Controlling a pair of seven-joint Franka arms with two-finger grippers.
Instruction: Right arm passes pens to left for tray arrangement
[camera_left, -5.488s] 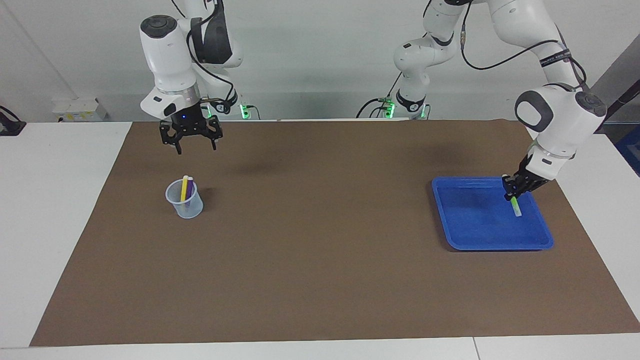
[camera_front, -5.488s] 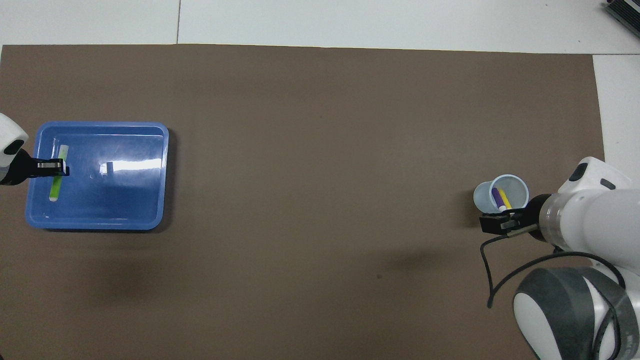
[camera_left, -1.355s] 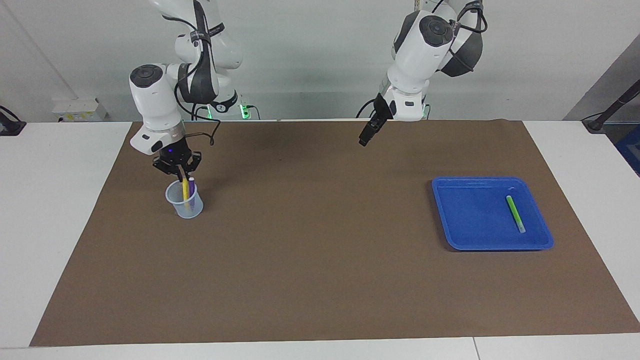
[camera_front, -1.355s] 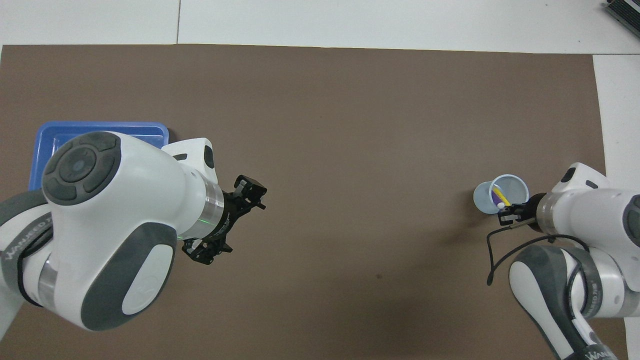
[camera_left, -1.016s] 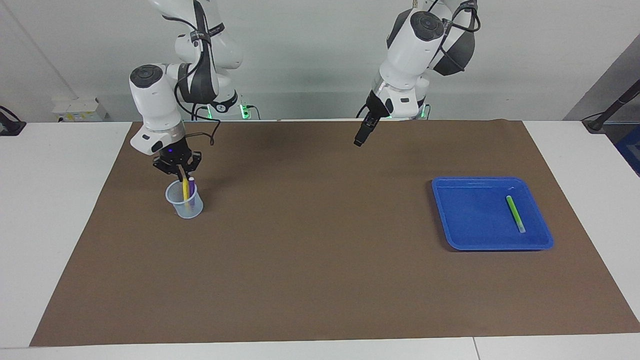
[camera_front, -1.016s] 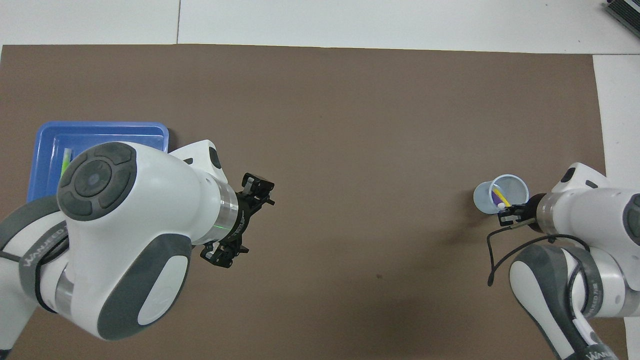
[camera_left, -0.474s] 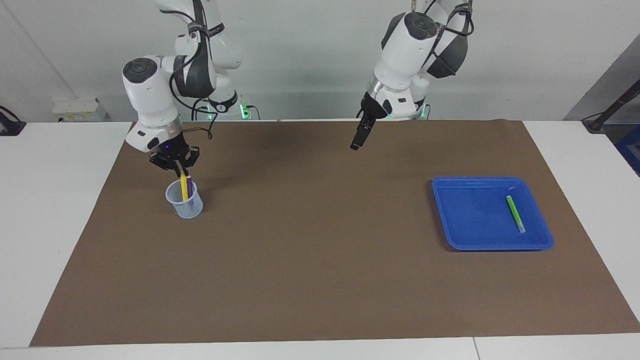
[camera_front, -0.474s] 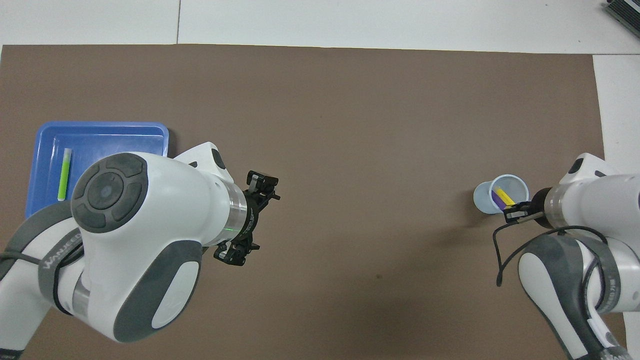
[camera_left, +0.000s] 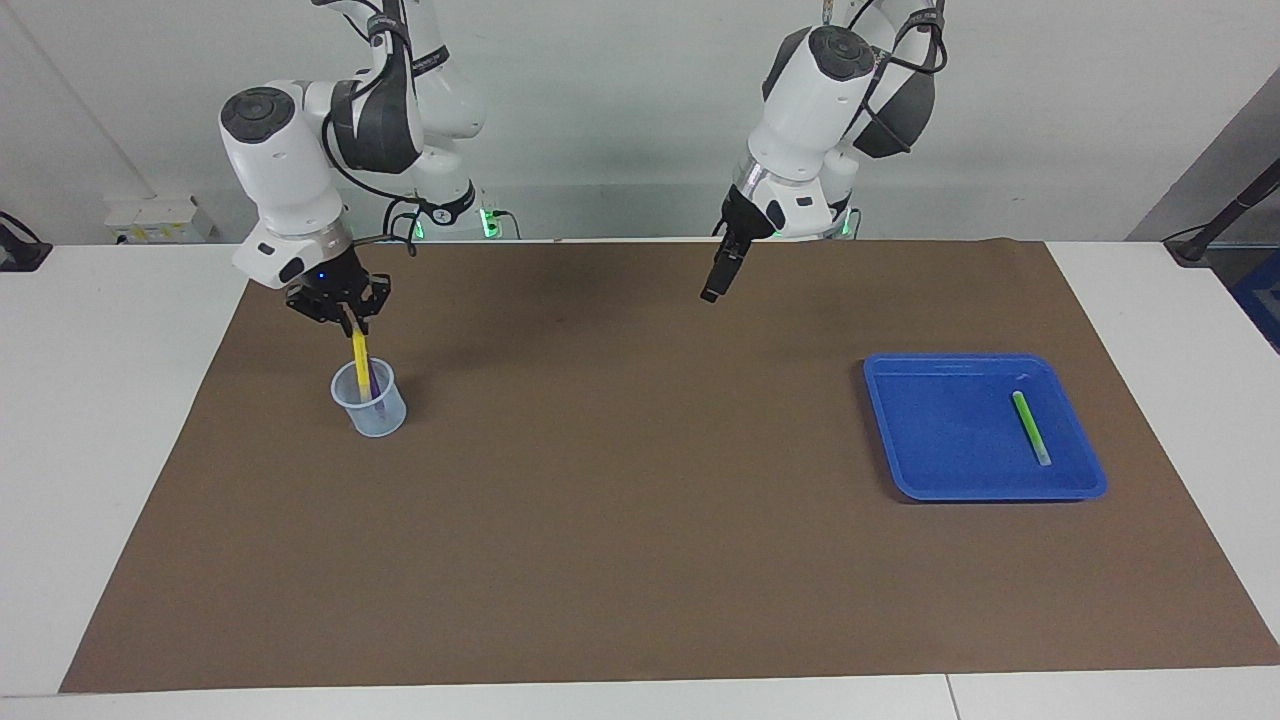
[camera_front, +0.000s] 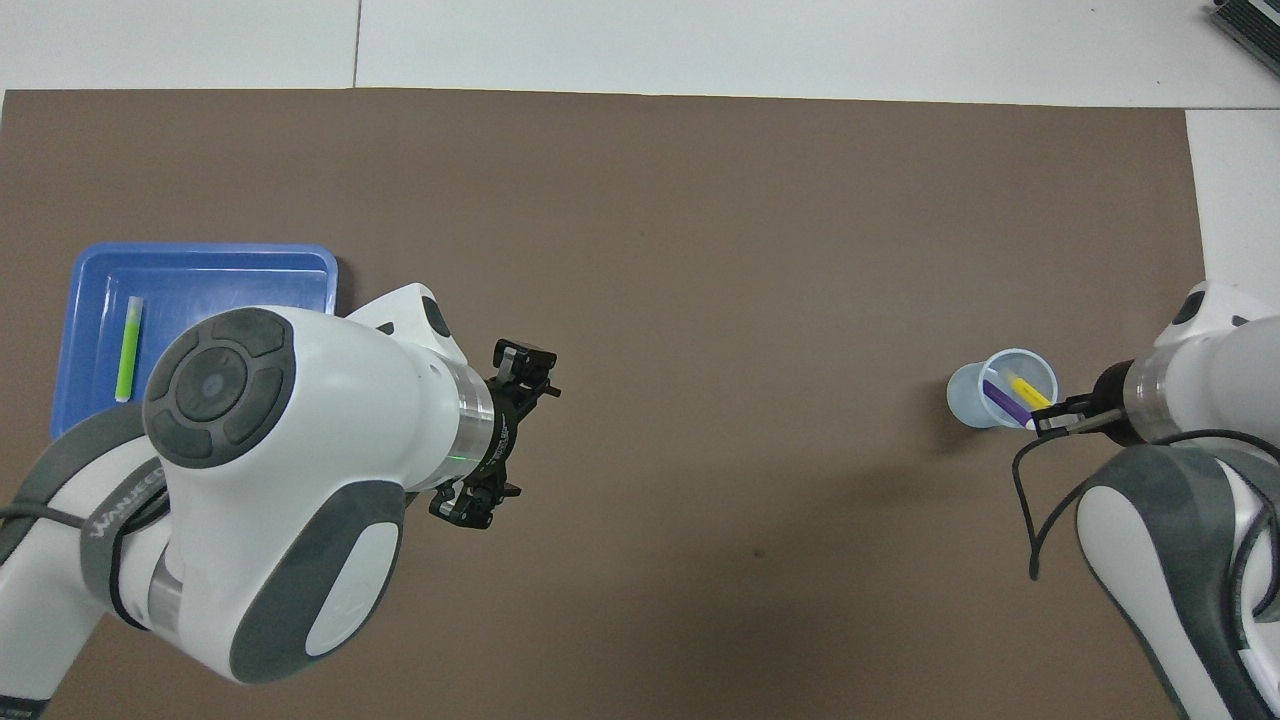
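My right gripper (camera_left: 345, 312) is shut on the top of the yellow pen (camera_left: 360, 358) and holds it tilted, with its lower end still inside the translucent cup (camera_left: 372, 418). The purple pen (camera_left: 374, 385) leans in the same cup. In the overhead view the right gripper (camera_front: 1045, 420) is at the cup's rim (camera_front: 958, 396), with the yellow pen (camera_front: 1024, 387) and the purple pen (camera_front: 1000, 400) inside. The green pen (camera_left: 1030, 427) lies in the blue tray (camera_left: 940, 480). My left gripper (camera_left: 712, 290) hangs open and empty, raised over the mat's middle at the robots' end.
A brown mat (camera_left: 640, 550) covers the table. The tray (camera_front: 200, 258) sits toward the left arm's end and the cup toward the right arm's end. The left arm's big joint (camera_front: 250, 480) hides part of the tray from overhead.
My right gripper closed on the yellow pen and has lifted it partway out of the cup, drifting toward the right arm's end. The left arm left the tray earlier and now holds still.
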